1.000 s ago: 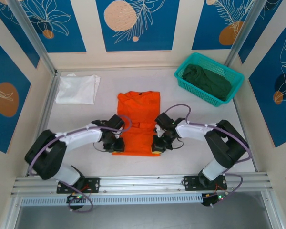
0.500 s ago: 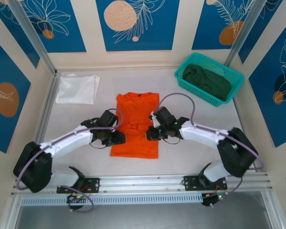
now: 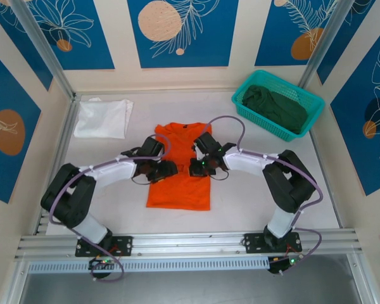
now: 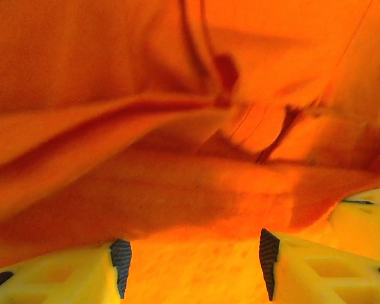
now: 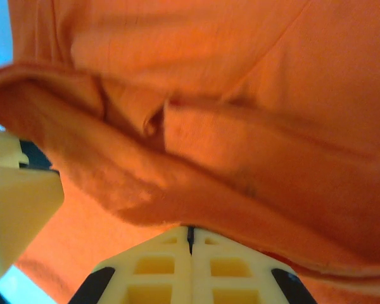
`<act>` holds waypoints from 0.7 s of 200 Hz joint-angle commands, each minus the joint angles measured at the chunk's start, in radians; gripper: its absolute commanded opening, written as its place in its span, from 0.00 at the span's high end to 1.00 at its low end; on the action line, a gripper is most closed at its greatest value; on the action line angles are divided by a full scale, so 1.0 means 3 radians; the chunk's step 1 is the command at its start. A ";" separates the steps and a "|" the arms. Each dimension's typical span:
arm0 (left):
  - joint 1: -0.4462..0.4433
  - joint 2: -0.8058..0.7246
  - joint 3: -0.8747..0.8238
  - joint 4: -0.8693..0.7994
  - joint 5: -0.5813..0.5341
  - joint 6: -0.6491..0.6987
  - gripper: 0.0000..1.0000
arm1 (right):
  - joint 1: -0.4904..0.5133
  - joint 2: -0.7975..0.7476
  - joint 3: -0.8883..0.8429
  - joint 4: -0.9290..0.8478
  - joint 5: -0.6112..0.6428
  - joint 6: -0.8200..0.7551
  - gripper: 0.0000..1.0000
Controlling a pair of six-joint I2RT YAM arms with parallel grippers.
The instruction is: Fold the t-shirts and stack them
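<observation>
Top external view: the orange t-shirt [image 3: 179,190] is seen spread flat on the table [image 3: 253,196], collar toward the far side, with both grippers set over its middle. In the right wrist view, the right gripper [image 3: 195,168] is shown with its jaws closed together on a ridge of orange cloth. The left gripper [image 3: 166,170] is shown with its 2 pads apart and cloth filling the gap; whether that cloth is pinched cannot be told.

The fabric is judged light, limp and not fragile. Sagging and wrinkling are to be expected away from any hold, so it is best taken at 2 matching points on an edge, 1 per gripper, and kept level.

Only 1 container is present, the teal basket [image 3: 269,121] at the far right, in which the dark green t-shirt [image 3: 275,107] is bunched. The white t-shirt [image 3: 102,118] is laid folded at the far left, well apart from the basket.
</observation>
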 commanded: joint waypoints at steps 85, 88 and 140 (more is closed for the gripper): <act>0.0287 0.0541 0.0898 -0.0020 0.0050 0.0252 0.34 | -0.0440 -0.0094 0.0265 -0.0201 -0.0281 0.0049 1.00; 0.0293 0.0538 0.0924 -0.0032 0.0050 0.0259 0.33 | -0.0435 -0.0131 0.0245 -0.0185 -0.0304 0.0039 1.00; 0.0380 0.0411 0.1269 -0.0495 0.0028 0.0550 0.29 | -0.0286 -0.0619 -0.0265 0.0084 -0.0776 0.0007 1.00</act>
